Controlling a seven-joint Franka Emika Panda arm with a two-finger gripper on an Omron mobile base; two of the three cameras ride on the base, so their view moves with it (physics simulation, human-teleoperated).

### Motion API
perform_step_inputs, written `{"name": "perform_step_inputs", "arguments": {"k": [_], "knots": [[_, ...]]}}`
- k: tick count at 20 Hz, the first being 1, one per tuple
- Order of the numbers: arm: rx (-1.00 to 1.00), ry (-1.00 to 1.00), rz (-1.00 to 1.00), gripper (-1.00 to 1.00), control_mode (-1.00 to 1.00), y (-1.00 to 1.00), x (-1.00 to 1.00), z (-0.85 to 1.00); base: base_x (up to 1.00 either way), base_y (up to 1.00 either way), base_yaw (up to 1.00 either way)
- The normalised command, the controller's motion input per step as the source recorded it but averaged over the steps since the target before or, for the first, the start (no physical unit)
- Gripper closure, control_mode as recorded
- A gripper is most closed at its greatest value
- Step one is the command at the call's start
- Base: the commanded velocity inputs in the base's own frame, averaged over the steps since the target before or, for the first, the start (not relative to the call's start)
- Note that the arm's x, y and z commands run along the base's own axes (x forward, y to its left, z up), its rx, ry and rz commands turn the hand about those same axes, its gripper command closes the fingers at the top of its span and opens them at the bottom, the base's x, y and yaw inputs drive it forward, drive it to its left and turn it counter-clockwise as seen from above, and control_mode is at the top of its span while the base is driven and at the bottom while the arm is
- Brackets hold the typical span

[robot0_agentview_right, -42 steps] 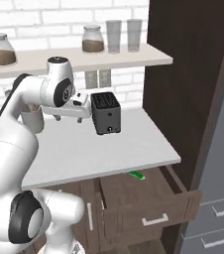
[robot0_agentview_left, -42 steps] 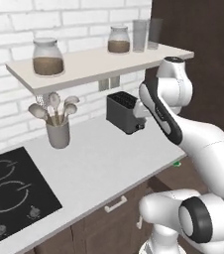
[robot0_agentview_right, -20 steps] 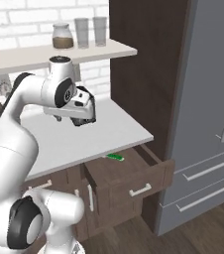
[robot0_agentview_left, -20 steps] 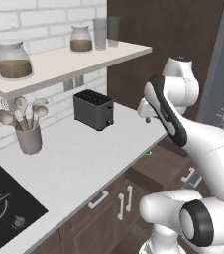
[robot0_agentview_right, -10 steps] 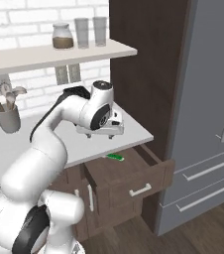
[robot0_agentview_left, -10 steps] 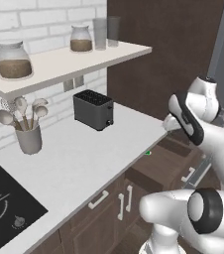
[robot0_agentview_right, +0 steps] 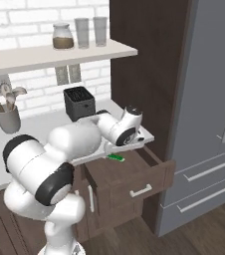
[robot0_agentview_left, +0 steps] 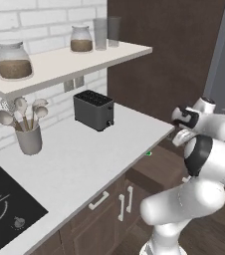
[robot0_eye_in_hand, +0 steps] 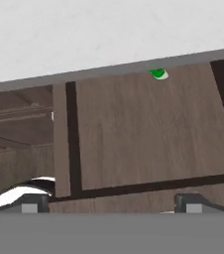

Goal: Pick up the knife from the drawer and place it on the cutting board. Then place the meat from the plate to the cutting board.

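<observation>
The drawer stands pulled out under the right end of the white counter. Inside it lies the knife, its green handle poking out from beneath the counter's edge; the blade is hidden. My gripper hovers above the drawer's brown floor, looking down into it. It is open with nothing between its fingertips, and the knife is well ahead of them. The knife's green also shows at the counter's rim. The cutting board, the plate and the meat are out of view.
A black toaster and a pot of utensils stand on the counter, with a stove top at its left. A shelf with jars and glasses hangs above. A grey fridge rises right of the drawer.
After the base drove right along the counter, the arm swung from over the counter out and down over the open drawer. The jaws stayed open.
</observation>
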Motion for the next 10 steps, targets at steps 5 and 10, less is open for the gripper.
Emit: {"name": "perform_step_inputs", "arguments": {"k": [5,10], "knots": [[-0.09,0.04,0.15,-1.0,-1.0,-0.13,0.62,-0.94,0.0,0.0,0.0],[-0.03,0.05,0.0,-1.0,-1.0,0.01,0.5,-0.74,0.0,0.0,0.0]]}}
